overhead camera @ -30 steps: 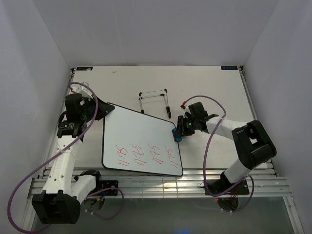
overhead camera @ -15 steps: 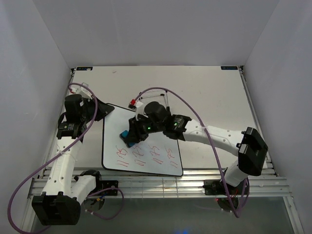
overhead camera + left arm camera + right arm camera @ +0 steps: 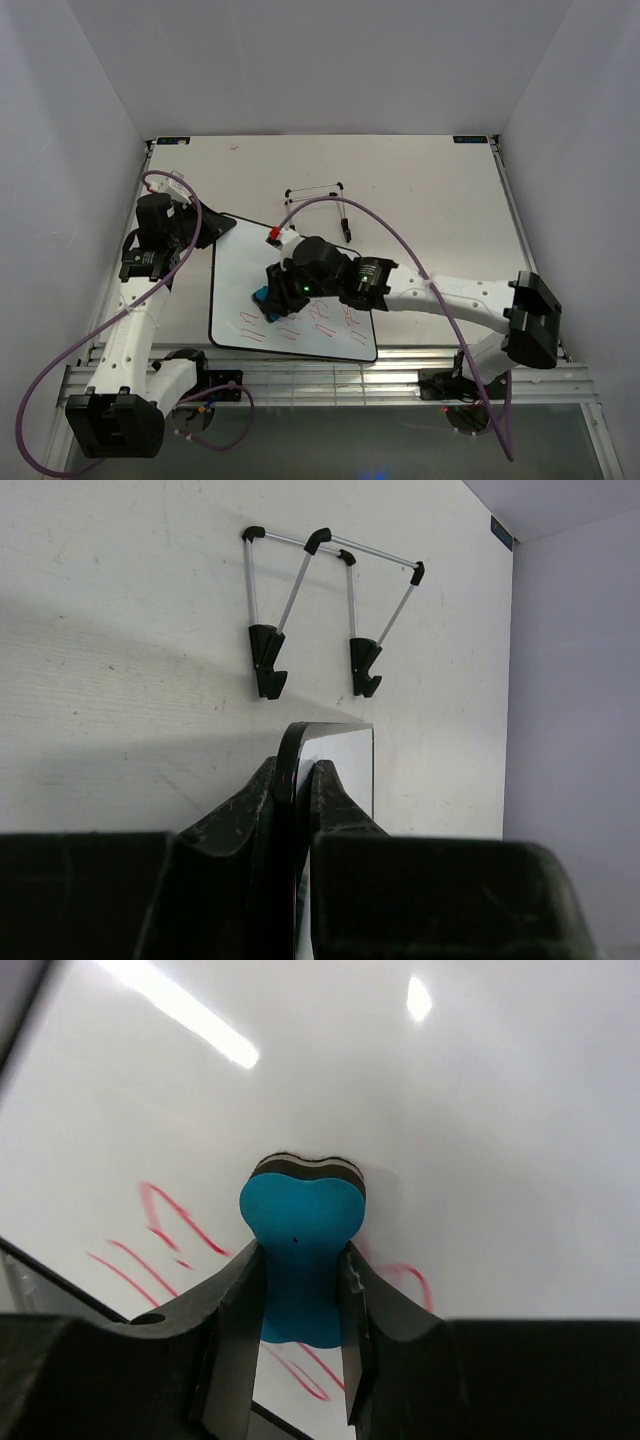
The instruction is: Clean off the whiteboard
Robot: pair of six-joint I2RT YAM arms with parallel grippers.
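Observation:
The whiteboard (image 3: 255, 265) is held up at a tilt near the table's front, with red handwritten marks (image 3: 300, 330) along its near edge. My left gripper (image 3: 207, 228) is shut on the board's far left corner; in the left wrist view the black rim (image 3: 290, 750) sits between the jaws. My right gripper (image 3: 272, 300) is shut on the blue bone-shaped eraser (image 3: 265, 299) and presses it on the board's left part, at the red marks. In the right wrist view the eraser (image 3: 297, 1250) is flat on the glossy board (image 3: 450, 1110), red strokes (image 3: 160, 1210) on both sides.
The thin black wire stand (image 3: 318, 203) stands on the table behind the board, also in the left wrist view (image 3: 320, 610). The right arm's purple cable (image 3: 400, 235) loops above the board. White walls close in the table on three sides.
My right arm has swung from the board's right edge across to its left part and down toward the near edge, carrying the eraser. The tops of the red marks look wiped away. The left arm holds still.

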